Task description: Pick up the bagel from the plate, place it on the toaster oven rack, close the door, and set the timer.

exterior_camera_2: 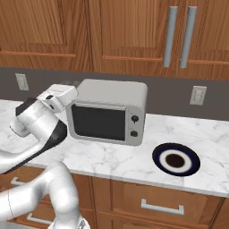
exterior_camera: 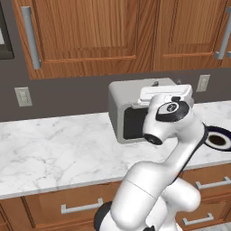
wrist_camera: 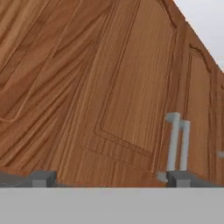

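The grey toaster oven (exterior_camera_2: 112, 96) stands on the marble counter, and its door (exterior_camera_2: 98, 121) with the dark glass panel is shut, so the toaster oven rack is hidden. Right of it lies the plate (exterior_camera_2: 190, 154) (exterior_camera: 224, 131), dark-rimmed with a white band. Its middle is a dark brown round patch, and I cannot tell whether that is the bagel. My gripper (exterior_camera_2: 71, 88) (exterior_camera: 166, 89) (wrist_camera: 109, 179) hovers at the oven's upper left corner, far from the plate. It points up at the wooden cabinets. Its fingertips (wrist_camera: 41, 178) stand wide apart, open and empty.
Two knobs (exterior_camera_2: 135, 119) sit on the oven's right front. Upper cabinets with grey bar handles (exterior_camera_2: 179, 38) hang close above. Wall outlets (exterior_camera_2: 197, 95) (exterior_camera: 23, 96) flank the oven. The counter's front edge (exterior_camera_2: 134, 174) has drawers below it.
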Controlling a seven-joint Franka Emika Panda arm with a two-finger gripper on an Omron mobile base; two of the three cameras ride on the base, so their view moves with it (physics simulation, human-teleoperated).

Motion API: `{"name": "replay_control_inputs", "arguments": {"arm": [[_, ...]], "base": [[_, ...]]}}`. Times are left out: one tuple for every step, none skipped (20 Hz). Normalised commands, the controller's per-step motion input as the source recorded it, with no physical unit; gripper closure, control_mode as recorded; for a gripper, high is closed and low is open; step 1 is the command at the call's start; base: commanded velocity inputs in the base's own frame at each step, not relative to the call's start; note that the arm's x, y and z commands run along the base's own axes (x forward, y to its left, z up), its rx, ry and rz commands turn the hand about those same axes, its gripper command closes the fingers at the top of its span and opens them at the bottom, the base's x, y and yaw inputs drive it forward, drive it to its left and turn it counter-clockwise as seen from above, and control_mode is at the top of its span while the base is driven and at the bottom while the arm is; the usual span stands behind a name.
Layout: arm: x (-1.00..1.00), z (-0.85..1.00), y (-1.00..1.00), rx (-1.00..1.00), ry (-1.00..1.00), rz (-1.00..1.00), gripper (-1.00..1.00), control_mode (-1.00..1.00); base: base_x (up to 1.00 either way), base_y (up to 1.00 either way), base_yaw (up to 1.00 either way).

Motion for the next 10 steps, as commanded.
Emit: {"name": "replay_control_inputs", "arguments": {"arm": [[-0.02, 0.0, 0.16, 0.69, -0.29, 0.15, -1.0, -1.0], [-0.01, 0.0, 0.14, 0.73, -0.28, 0.16, -1.0, -1.0], [0.0, 0.01, 0.18, 0.79, -0.27, 0.18, -1.0, -1.0], [0.0, 0.06, 0.14, 0.83, -0.24, 0.19, -1.0, -1.0], [0.0, 0.16, 0.13, 0.88, -0.21, 0.21, -1.0, -1.0], [0.0, 0.25, 0.14, 0.89, -0.2, 0.22, -1.0, -1.0], [0.0, 0.31, 0.24, 0.88, -0.2, 0.24, -1.0, -1.0], [0.04, 0.34, 0.29, 0.87, -0.18, 0.25, -1.0, -1.0], [0.05, 0.35, 0.38, 0.84, -0.16, 0.28, -1.0, -1.0], [0.14, 0.42, 0.44, 0.83, -0.08, 0.29, -1.0, -1.0]], "base": [[0.0, 0.0, 0.0], [0.0, 0.0, 0.0], [0.0, 0.0, 0.0], [0.0, 0.0, 0.0], [0.0, 0.0, 0.0], [0.0, 0.0, 0.0], [0.0, 0.0, 0.0], [0.0, 0.0, 0.0], [0.0, 0.0, 0.0], [0.0, 0.0, 0.0]]}}
